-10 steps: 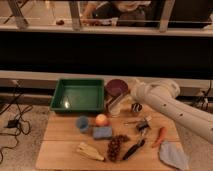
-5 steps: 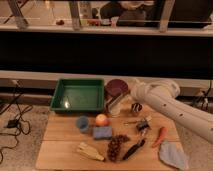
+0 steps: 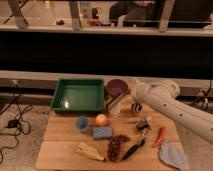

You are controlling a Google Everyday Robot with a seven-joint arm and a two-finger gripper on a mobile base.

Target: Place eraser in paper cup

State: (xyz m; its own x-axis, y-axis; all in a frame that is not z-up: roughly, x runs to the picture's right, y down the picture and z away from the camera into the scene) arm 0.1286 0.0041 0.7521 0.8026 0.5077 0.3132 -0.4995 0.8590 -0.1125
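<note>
The wooden table (image 3: 62, 152) is carrying everything, and the white arm (image 3: 172, 107) is reaching in from the right, its forearm slanting down toward the back centre. The green tray (image 3: 77, 95) is sitting at the back left, with a dark red bowl (image 3: 117, 87) just to its right. The claw (image 3: 114, 106) is hanging at the arm's tip, just below the bowl and beside the tray's right edge; compared with the views half a second and one second earlier, arm and claw are sitting in practically the same pose, so nothing is visibly changing. Whether the claw is apart or together, or clamped on anything, cannot be told here. A pale upright shape right at the claw is probably the paper cup (image 3: 115, 109), though it is merging with the claw. The eraser cannot be identified with confidence: it may be hidden at the claw or be one of the small items on the table. Further forward, a grey-blue cloth (image 3: 172, 154) is lying at the front right, a blue sponge (image 3: 102, 132) near the centre, dark grapes (image 3: 115, 147) in front of it, and a small blue cup (image 3: 83, 123) left of an orange fruit (image 3: 101, 119). Judgement: the lack of motion is suggesting a pause at the cup, either around release or just before it.
</note>
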